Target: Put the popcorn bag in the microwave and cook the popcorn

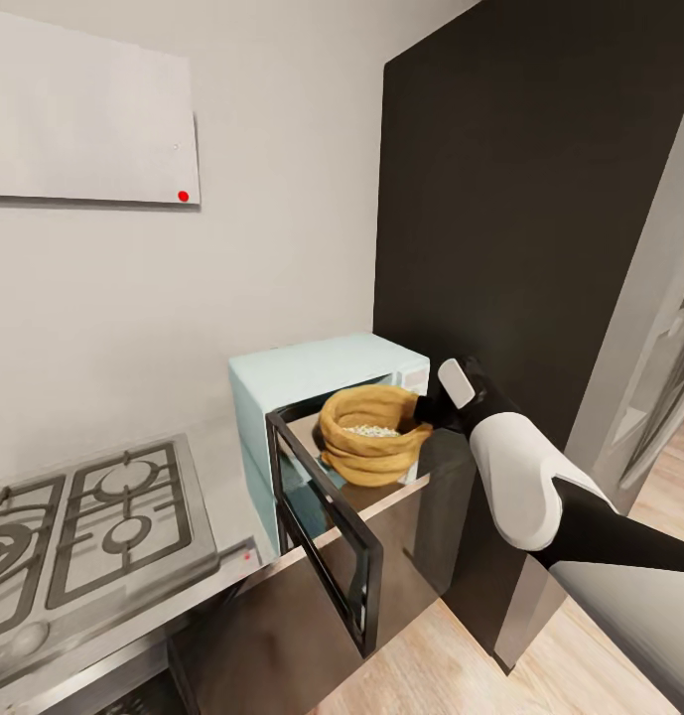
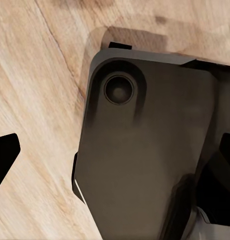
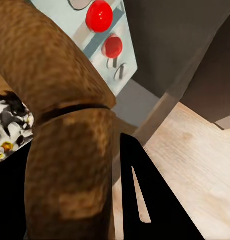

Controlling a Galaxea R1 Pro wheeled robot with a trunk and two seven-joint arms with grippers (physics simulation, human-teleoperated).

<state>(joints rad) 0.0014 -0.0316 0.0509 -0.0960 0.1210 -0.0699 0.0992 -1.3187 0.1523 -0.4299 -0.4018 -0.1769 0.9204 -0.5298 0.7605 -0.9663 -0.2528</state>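
While your right gripper is reaching to the one microwave, whose door is hanging open, its jaws are clamping the rolled rim of the single popcorn bag at the oven's mouth. One heap of popcorn is showing inside. Two red buttons are sitting on the panel. Your left gripper's jaws are spreading wide over the wooden floor, gripping nothing.
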